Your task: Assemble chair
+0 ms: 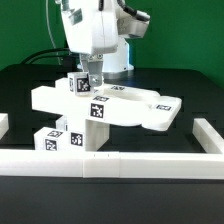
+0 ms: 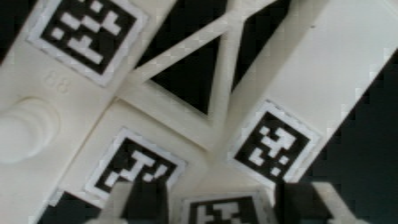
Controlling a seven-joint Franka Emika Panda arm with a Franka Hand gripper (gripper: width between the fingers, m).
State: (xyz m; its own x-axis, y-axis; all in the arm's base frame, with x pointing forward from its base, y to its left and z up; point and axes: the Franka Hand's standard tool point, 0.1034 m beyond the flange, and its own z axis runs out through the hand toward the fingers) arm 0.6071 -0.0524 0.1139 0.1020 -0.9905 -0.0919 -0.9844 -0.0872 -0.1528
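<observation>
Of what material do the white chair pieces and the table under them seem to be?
Chair pieces: probably plastic, matte white; even dull faces, blocky edges, no grain. Table: dark and matte, without glare; whether cloth or painted board, I cannot tell.

Bright overhead light is washing out the white chair [image 1: 130,108], softening its edges against the dark surface [image 1: 15,85], while shade is gathering beneath the chair. In the wrist view, the chair's tags [image 2: 276,145] are showing blurred, slightly smeared outlines.
</observation>
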